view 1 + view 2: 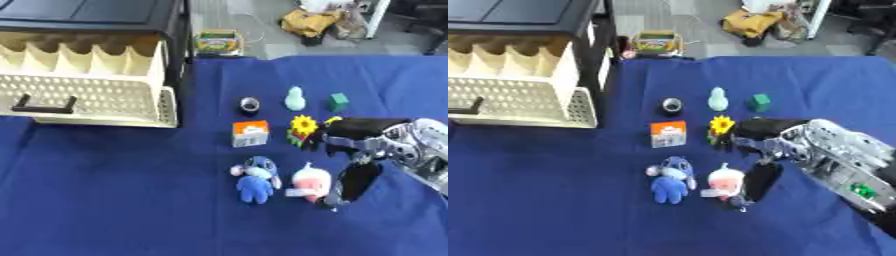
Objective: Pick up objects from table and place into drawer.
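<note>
Blue cloth covers the table (114, 200), and in the left eye view I have my right hand (363, 150) beside the pink and white toy (310, 183), fingers hanging down touching its right side, curled round nothing, so the pick is not yet made. From the right eye view I judge the next move is closing on the toy, then carrying it well left to the open drawer (518, 102).
</note>
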Robot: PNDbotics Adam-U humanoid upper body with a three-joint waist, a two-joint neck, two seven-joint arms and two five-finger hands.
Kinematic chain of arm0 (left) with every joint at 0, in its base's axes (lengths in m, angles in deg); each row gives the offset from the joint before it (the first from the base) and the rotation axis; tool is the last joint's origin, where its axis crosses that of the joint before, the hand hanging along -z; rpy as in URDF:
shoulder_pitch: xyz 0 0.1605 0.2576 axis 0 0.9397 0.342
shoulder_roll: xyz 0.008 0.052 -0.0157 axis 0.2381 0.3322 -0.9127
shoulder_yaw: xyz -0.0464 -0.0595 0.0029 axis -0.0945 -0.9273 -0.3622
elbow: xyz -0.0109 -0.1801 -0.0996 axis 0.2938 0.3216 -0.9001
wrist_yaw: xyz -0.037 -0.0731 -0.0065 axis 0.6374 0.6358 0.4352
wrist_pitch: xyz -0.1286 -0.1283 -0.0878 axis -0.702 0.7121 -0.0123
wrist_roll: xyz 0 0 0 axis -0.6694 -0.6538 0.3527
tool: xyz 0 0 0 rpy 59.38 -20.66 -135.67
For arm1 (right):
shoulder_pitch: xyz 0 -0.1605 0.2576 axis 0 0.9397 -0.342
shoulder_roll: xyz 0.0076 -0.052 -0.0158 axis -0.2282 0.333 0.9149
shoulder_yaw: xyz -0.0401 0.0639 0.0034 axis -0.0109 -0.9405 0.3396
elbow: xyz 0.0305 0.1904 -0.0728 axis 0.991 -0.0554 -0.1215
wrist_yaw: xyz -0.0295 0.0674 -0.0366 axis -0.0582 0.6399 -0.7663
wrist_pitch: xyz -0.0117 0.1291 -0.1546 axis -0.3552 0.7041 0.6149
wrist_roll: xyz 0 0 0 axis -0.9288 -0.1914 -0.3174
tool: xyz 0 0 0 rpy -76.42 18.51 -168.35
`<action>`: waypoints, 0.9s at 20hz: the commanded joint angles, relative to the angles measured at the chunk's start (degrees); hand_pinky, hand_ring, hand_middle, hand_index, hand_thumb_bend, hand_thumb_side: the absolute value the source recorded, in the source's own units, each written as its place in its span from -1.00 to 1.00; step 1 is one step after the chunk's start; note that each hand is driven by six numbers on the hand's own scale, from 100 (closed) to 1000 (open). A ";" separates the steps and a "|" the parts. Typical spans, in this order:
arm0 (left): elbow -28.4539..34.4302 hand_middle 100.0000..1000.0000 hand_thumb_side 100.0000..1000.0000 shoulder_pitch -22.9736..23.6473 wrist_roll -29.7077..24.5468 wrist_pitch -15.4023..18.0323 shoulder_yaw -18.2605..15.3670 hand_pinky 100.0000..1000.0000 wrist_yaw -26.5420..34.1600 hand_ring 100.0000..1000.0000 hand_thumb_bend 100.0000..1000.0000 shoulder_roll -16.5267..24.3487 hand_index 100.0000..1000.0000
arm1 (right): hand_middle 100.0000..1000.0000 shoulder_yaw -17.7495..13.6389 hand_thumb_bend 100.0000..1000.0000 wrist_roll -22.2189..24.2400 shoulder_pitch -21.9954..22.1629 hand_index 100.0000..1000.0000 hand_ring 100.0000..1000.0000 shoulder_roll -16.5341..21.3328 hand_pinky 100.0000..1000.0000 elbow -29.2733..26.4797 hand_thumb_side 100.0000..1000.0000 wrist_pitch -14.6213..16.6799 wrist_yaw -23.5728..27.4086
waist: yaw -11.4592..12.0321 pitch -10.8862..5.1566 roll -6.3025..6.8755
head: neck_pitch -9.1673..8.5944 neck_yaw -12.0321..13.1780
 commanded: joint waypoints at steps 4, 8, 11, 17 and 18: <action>0.67 -1.00 0.61 -0.42 -0.30 0.01 -0.37 -1.00 -0.29 -1.00 -0.17 0.93 0.44 | 0.51 -0.14 0.14 0.88 -0.27 0.78 0.30 -0.05 -0.18 1.90 -0.36 0.09 -0.93 | 0.25 -0.87 0.24 | -0.71 -0.31; 0.67 -1.00 0.62 -0.38 -0.39 0.02 -0.33 -1.00 -0.32 -1.00 -0.18 0.73 0.44 | 0.49 0.25 0.14 1.08 -0.38 0.77 0.30 -1.04 -0.19 2.93 -0.36 0.17 -1.05 | 0.40 -0.76 0.33 | -0.87 -0.53; 0.67 -1.00 0.62 -0.34 -0.49 0.11 -0.32 -1.00 -0.30 -1.00 -0.19 0.67 0.44 | 0.48 0.39 0.14 0.91 -0.34 0.77 0.29 -1.76 -0.20 4.11 -0.36 0.19 -1.37 | 0.58 -0.72 0.40 | -0.94 -0.61; 0.67 -1.00 0.63 -0.25 -0.58 0.38 -0.30 -1.00 -0.16 -1.00 -0.21 0.61 0.44 | 0.48 0.69 0.13 0.02 -0.19 0.76 0.30 -2.84 -0.22 6.77 -0.41 0.19 -2.45 | 0.87 -0.64 0.59 | -1.05 -0.96; 0.67 -1.00 0.63 -0.25 -0.57 0.41 -0.30 -1.00 -0.11 -1.00 -0.22 0.59 0.44 | 0.48 0.73 0.12 -0.08 -0.19 0.76 0.30 -2.96 -0.22 7.13 -0.41 0.24 -2.55 | 0.90 -0.63 0.61 | -1.07 -1.00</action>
